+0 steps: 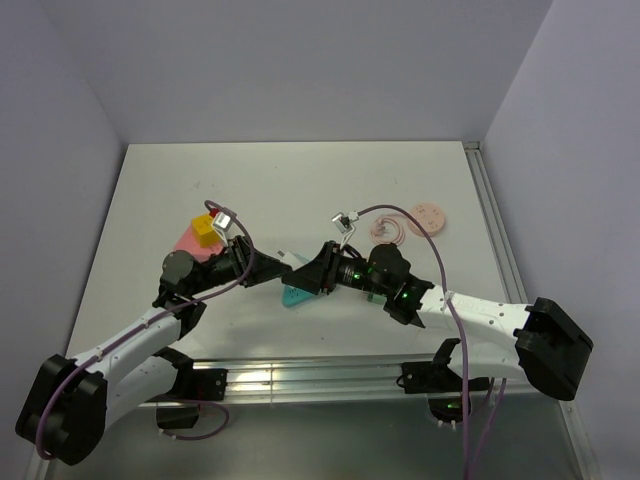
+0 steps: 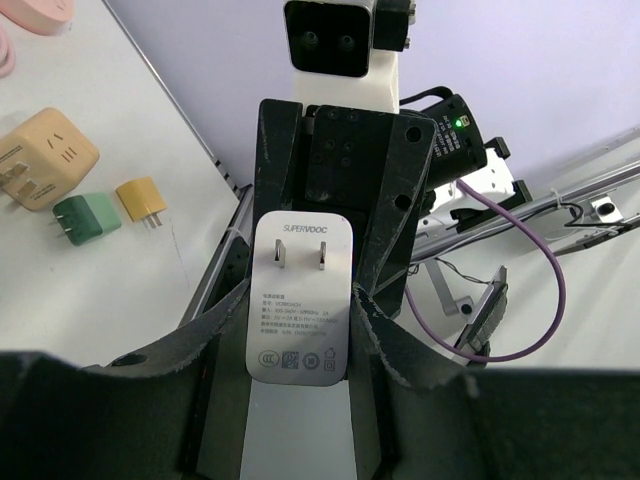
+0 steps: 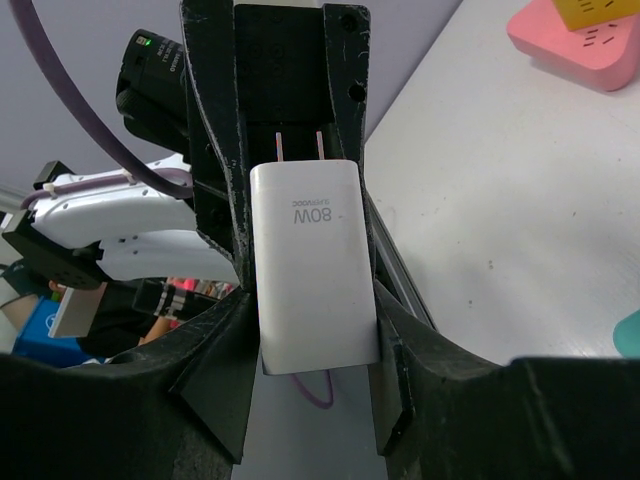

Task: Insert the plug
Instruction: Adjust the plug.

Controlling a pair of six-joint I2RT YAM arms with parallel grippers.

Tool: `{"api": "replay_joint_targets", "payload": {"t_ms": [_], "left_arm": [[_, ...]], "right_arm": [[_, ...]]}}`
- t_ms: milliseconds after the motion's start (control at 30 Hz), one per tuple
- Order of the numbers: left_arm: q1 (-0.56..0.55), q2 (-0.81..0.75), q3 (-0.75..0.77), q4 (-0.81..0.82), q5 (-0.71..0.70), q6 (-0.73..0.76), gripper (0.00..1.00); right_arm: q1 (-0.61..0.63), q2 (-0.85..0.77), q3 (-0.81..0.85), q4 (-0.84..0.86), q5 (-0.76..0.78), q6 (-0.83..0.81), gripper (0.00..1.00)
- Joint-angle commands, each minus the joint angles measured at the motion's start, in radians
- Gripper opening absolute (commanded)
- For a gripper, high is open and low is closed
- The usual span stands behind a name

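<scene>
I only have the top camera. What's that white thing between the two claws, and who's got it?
Observer: A white charger marked 80W. The right claw grips its sides.
Operator: Is the left claw on it too?
Observer: It looks so. The left claw flanks the charger's other end, apparently touching.
Operator: Which way do the prongs point?
Observer: The prongs point away from the right claw, toward the left one.
</scene>
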State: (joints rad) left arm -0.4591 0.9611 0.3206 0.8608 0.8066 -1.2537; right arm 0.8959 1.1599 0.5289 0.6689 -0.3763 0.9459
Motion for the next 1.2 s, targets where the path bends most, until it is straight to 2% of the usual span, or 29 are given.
{"api": "replay_joint_targets", "payload": {"t_ms": [0, 133, 233, 333, 367, 500, 567, 600, 733, 867, 967, 1067, 1167], "left_arm": [[-0.019, 0.005, -0.008, 0.099, 0.026, -0.010, 0.00], [-0.020, 0.001, -0.005, 0.072, 0.023, 0.010, 0.01], [-0.021, -0.021, 0.024, -0.037, 0.022, 0.082, 0.07], [-0.021, -0.047, 0.052, -0.144, 0.013, 0.149, 0.25], [-0.021, -0.050, 0.057, -0.163, 0.008, 0.164, 0.35], [-0.019, -0.051, 0.063, -0.180, 0.005, 0.165, 0.50], [-0.018, -0.038, 0.063, -0.178, 0.006, 0.162, 0.62], [-0.018, -0.033, 0.067, -0.180, 0.012, 0.162, 0.65], [-0.019, -0.012, 0.077, -0.187, 0.022, 0.171, 0.65], [-0.016, -0.025, 0.107, -0.325, -0.015, 0.247, 0.73], [-0.012, -0.048, 0.153, -0.501, -0.082, 0.336, 0.76], [-0.009, -0.055, 0.204, -0.629, -0.150, 0.407, 0.76], [-0.007, -0.048, 0.219, -0.678, -0.193, 0.436, 0.76]], "right_arm": [[-0.006, -0.003, 0.031, -0.008, 0.036, -0.018, 0.00], [-0.005, -0.012, 0.031, -0.025, 0.043, -0.030, 0.00], [-0.005, -0.022, 0.036, -0.077, 0.054, -0.051, 0.00], [-0.005, -0.043, 0.033, -0.130, 0.063, -0.075, 0.00], [-0.006, -0.054, 0.029, -0.141, 0.065, -0.078, 0.00], [-0.005, -0.088, 0.016, -0.187, 0.073, -0.104, 0.00], [-0.006, -0.106, 0.013, -0.209, 0.073, -0.114, 0.00], [-0.006, -0.109, 0.016, -0.236, 0.070, -0.130, 0.00], [-0.005, -0.143, -0.007, -0.242, 0.065, -0.140, 0.00], [-0.005, -0.167, 0.003, -0.320, 0.086, -0.176, 0.00], [-0.005, -0.186, 0.040, -0.445, 0.115, -0.243, 0.00], [-0.005, -0.180, 0.104, -0.654, 0.154, -0.303, 0.00], [-0.006, -0.166, 0.180, -0.785, 0.175, -0.341, 0.00]]}}
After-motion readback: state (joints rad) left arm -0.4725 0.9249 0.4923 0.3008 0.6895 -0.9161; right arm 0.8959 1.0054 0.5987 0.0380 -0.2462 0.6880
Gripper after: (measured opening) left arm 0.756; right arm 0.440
